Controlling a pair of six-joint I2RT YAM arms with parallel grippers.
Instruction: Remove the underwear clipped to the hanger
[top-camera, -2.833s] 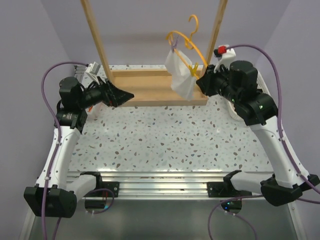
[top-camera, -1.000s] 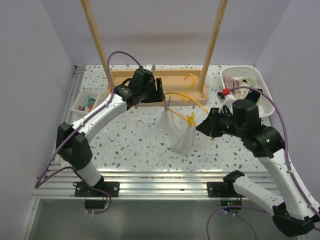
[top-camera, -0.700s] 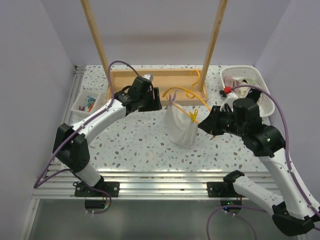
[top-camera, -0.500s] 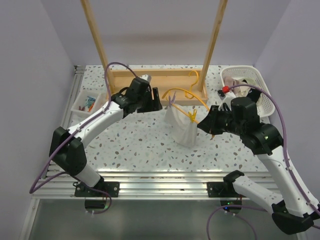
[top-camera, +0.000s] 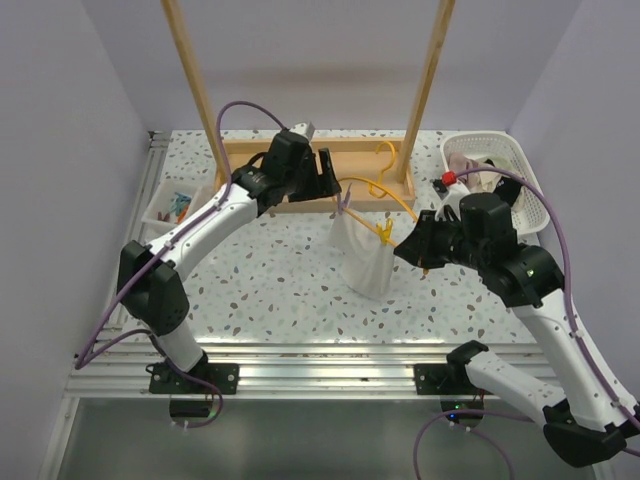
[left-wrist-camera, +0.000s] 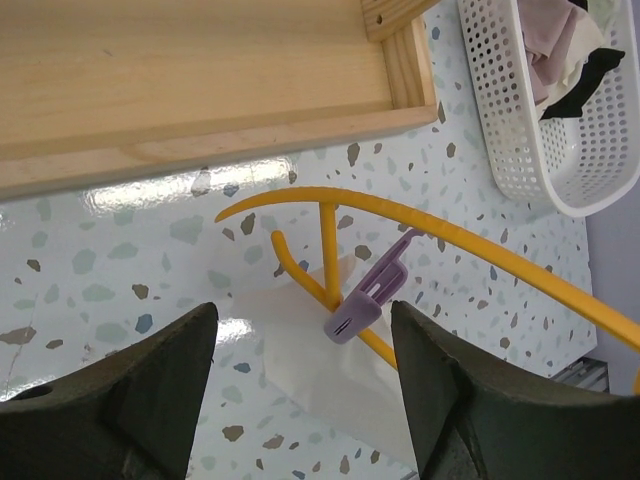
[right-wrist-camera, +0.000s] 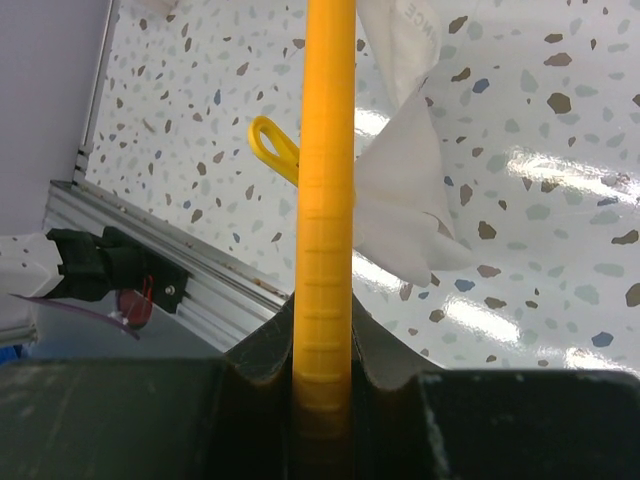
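Speckled worktop (top-camera: 280, 285) carrying a rack base, a basket and a bin.
The wooden rack base (top-camera: 350, 150) is sitting at the far middle. The white slotted basket (top-camera: 483, 137), holding cloths, is standing at the far right, and the small bin (top-camera: 158, 212) of coloured clips is lying by the left edge.

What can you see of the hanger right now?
The hanger is thin, yellow-orange, plastic by its look, with a curved hook and sloping arms. It is held tilted above the table, one arm end clamped in the right gripper. A purple clip and a yellow clip pin the white underwear beneath it.
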